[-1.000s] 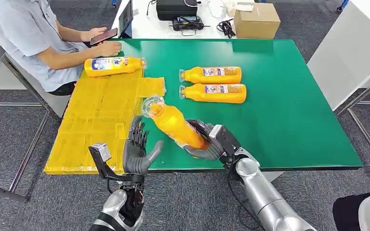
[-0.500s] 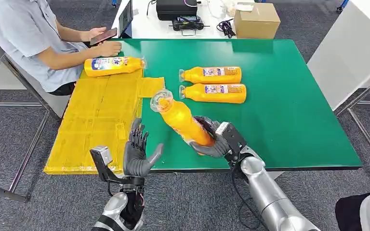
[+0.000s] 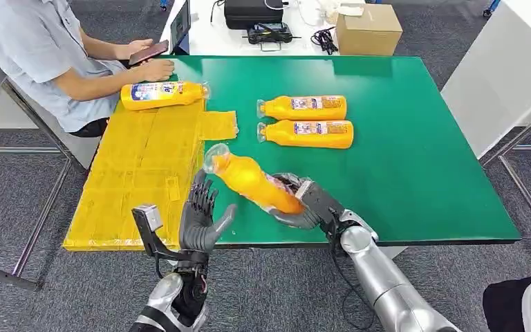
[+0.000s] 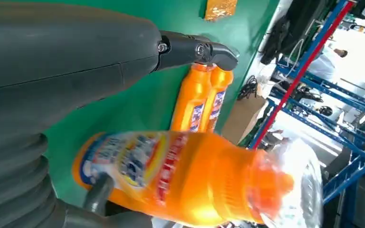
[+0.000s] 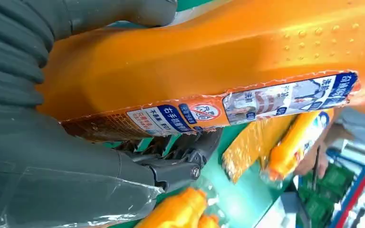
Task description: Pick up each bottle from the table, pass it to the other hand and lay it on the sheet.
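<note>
My right hand [image 3: 299, 206] grips an orange bottle [image 3: 252, 181] by its base, above the table's front edge; its clear cap points toward the yellow sheet [image 3: 138, 173]. The same bottle [image 4: 185, 175] [image 5: 228, 66] shows close up in both wrist views. My left hand [image 3: 199, 220] is open, fingers spread, just left of the bottle and apart from it. One orange bottle [image 3: 162, 95] lies on the sheet's far end. Two more orange bottles [image 3: 304, 107] [image 3: 309, 133] lie side by side on the green table [image 3: 415, 152].
A person [image 3: 41, 48] sits at the table's far left corner holding a phone, one hand near the bottle on the sheet. A cardboard box [image 3: 368, 29] and a black case [image 3: 252, 12] stand on a white table behind. Bare green surface lies to the right.
My right hand tipped the held bottle lower and carried its cap end leftward toward my left hand. The left hand stayed open and nearly still.
</note>
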